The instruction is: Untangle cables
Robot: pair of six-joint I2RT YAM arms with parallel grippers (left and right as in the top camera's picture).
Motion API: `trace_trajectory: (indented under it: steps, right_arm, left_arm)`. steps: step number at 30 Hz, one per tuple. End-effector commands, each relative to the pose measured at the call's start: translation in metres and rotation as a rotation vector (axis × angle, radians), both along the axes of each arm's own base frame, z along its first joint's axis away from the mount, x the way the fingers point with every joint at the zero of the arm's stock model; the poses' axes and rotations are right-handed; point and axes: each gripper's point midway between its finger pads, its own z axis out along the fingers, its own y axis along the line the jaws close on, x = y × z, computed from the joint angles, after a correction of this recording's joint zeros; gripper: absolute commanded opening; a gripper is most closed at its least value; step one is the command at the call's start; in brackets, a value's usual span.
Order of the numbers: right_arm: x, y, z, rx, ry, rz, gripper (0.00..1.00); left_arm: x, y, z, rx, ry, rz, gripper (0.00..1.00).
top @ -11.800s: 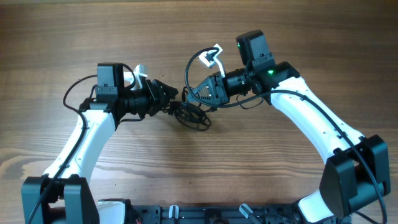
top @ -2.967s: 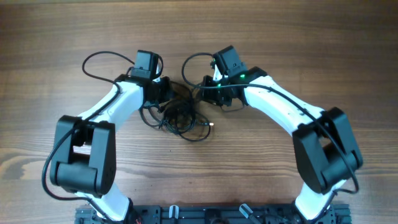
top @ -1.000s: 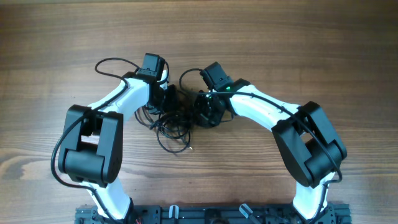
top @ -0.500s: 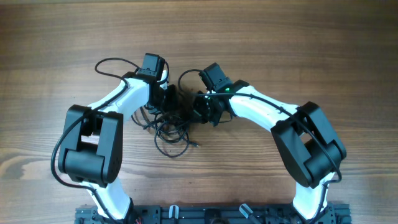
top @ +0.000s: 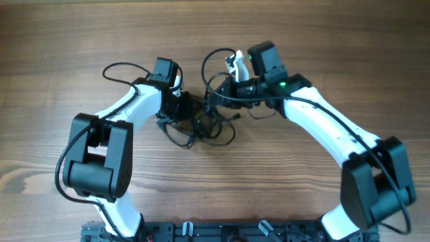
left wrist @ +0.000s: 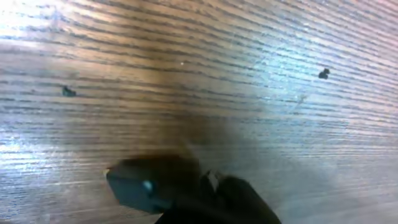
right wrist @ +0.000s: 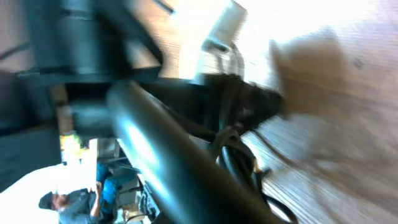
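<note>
Overhead view. The cables (top: 201, 126), my landmark, lie as a dark tangle of loops on the wooden counter (top: 336, 33). My left hand (top: 183, 107) meets the tangle's left edge. My right hand (top: 216, 97) sits at its upper right edge, with strands running up to it. Both hands' jaws are shut.

Right arm pulled away, tangle dragged along
Right gripper (top: 216, 95) has swung up and to the right; cables (top: 200, 121) have shifted rightward with it, lower loop now shorter and nearer the arms.
</note>
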Motion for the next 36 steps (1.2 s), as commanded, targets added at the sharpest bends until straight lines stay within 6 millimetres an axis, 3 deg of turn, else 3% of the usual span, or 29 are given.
trace_trajectory:
  steps: [1, 5, 13, 15, 20, 21, 22, 24, 25, 26, 29, 33, 36]
  right_arm:
    - [-0.017, 0.006, 0.066, 0.215, -0.150, 0.169, 0.04]
    - [-0.016, 0.001, 0.097, 0.352, -0.191, 0.233, 0.04]
    - [-0.010, -0.009, 0.095, 0.347, -0.165, 0.202, 0.04]
    - [-0.011, -0.010, 0.093, 0.342, -0.168, 0.206, 0.04]
    - [-0.010, -0.010, 0.092, 0.335, -0.192, 0.210, 0.04]
    - [-0.009, -0.010, 0.092, 0.333, -0.192, 0.207, 0.04]
    - [-0.007, -0.010, 0.090, 0.321, -0.194, 0.195, 0.04]
    - [-0.006, -0.011, 0.089, 0.314, -0.196, 0.187, 0.04]
    - [-0.005, -0.011, 0.089, 0.313, -0.194, 0.184, 0.04]
    - [-0.005, -0.011, 0.089, 0.313, -0.193, 0.184, 0.04]
    - [-0.005, -0.011, 0.088, 0.313, -0.193, 0.184, 0.04]
    - [-0.005, -0.011, 0.088, 0.313, -0.195, 0.184, 0.04]
    - [-0.005, -0.011, 0.088, 0.309, -0.196, 0.180, 0.04]
  left_arm:
    - [-0.010, 0.010, -0.020, 0.067, 0.047, -0.003, 0.04]
    - [-0.010, 0.010, -0.020, 0.067, 0.047, -0.003, 0.04]
    - [-0.012, 0.014, -0.017, 0.069, 0.059, 0.005, 0.04]
    - [-0.010, 0.024, 0.002, 0.070, 0.051, 0.013, 0.04]
    - [0.000, 0.043, 0.075, -0.005, -0.072, 0.085, 0.05]
    - [0.001, 0.041, 0.089, -0.043, -0.101, 0.087, 0.07]
    - [0.001, 0.035, 0.118, -0.130, -0.160, 0.082, 0.31]
    - [-0.002, 0.028, 0.147, -0.204, -0.221, 0.071, 0.50]
    - [-0.004, 0.027, 0.154, -0.215, -0.235, 0.076, 0.68]
    - [-0.007, 0.027, 0.160, -0.223, -0.231, 0.101, 0.75]
    - [-0.020, 0.029, 0.157, -0.231, -0.150, 0.169, 0.77]
    - [-0.043, 0.018, 0.159, -0.312, -0.042, 0.157, 0.64]
    - [-0.049, 0.021, 0.155, -0.290, -0.024, 0.138, 0.62]
